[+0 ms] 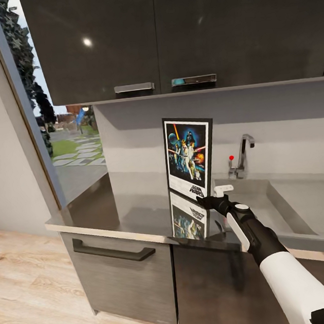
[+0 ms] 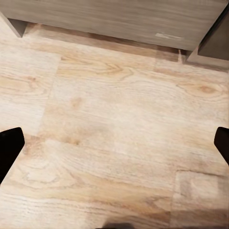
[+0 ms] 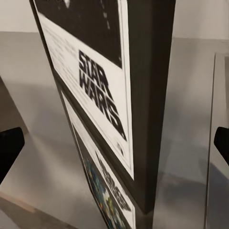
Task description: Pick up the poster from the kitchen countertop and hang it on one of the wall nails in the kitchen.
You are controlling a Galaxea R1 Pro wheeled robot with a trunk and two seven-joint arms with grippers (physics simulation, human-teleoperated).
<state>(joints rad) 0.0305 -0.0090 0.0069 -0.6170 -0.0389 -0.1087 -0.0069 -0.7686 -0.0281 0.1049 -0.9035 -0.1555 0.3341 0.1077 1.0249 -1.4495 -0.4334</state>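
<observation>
We see the upright rectangular Star Wars poster with its thin black frame and white border (image 1: 190, 157) standing on its lower edge on the glossy grey reflective kitchen surface (image 1: 121, 205), mirrored in the slab below it. It stands left of the integrated sink basin (image 1: 305, 207) and the chrome tap (image 1: 244, 155), in front of the plain light grey wall, beneath the dark glossy upper cabinets (image 1: 169, 32).

Our right gripper (image 1: 216, 196) reaches in from the lower right and sits at the poster's lower right corner. In the right wrist view the poster (image 3: 105, 95) runs edge-on between the two dark fingertips (image 3: 9, 150), which stand wide apart at either side and do not touch the frame, so this gripper is open.

In the left wrist view our left gripper (image 2: 114, 143) points down at the light wood-plank floor (image 2: 114, 119), its fingertips spread wide with nothing between them, near the foot of the dark grey lower cabinets (image 2: 119, 19).
</observation>
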